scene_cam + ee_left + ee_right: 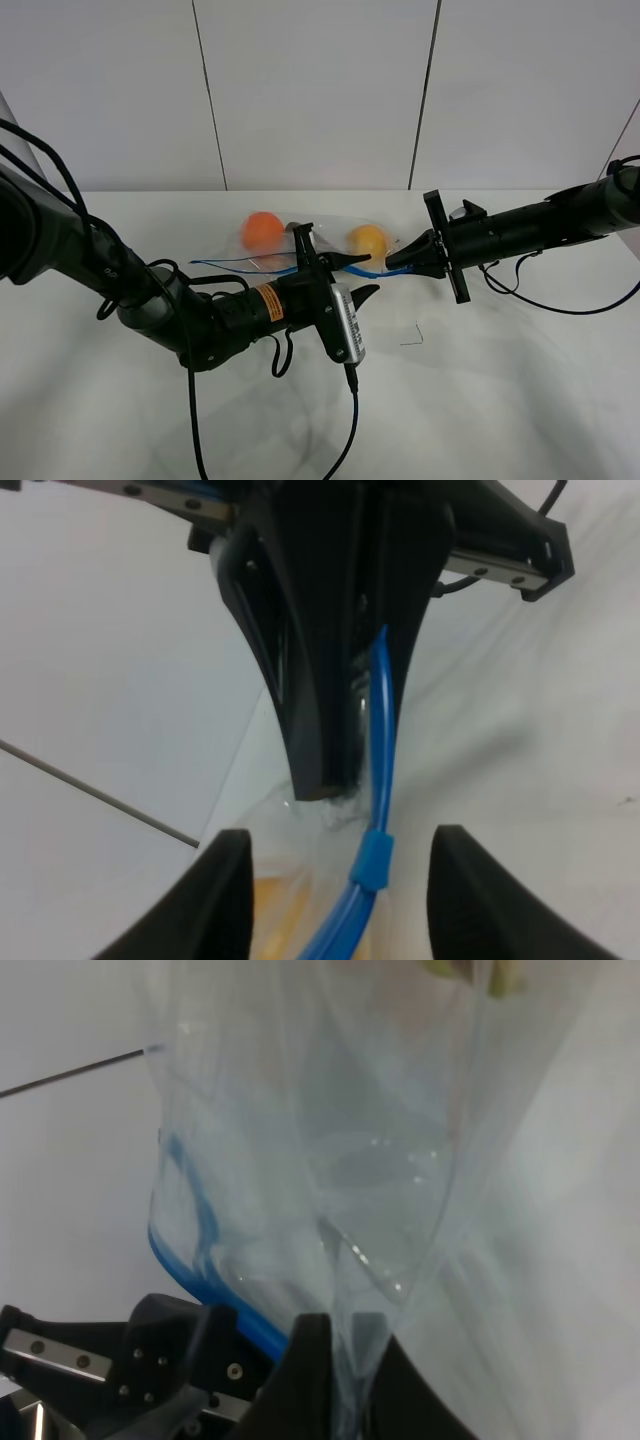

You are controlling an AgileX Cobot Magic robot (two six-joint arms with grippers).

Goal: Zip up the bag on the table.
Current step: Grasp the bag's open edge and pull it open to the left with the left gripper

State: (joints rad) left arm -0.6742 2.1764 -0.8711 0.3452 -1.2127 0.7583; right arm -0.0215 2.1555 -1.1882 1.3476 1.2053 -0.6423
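Plastic, clear and crinkled, makes up the bag (325, 240), which sits mid-worktop (500, 400) with an orange piece (263, 232) and a yellow piece (368, 240) showing through. Its long axis and blue zipper strip (235, 266) run across the exterior view, from the left arm's side toward the right arm's. The right hand (397, 263) is pinched closed on the bag's near end, while the left hand (362, 278) stands spread wide astride the strip, gripping nothing, the slider (372, 860) between its fingers

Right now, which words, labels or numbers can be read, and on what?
Orange sticker on the left arm: print too small to read.
Silver wrist camera: dark markings, too blurred to read.
No text on the bag; nothing else legible.
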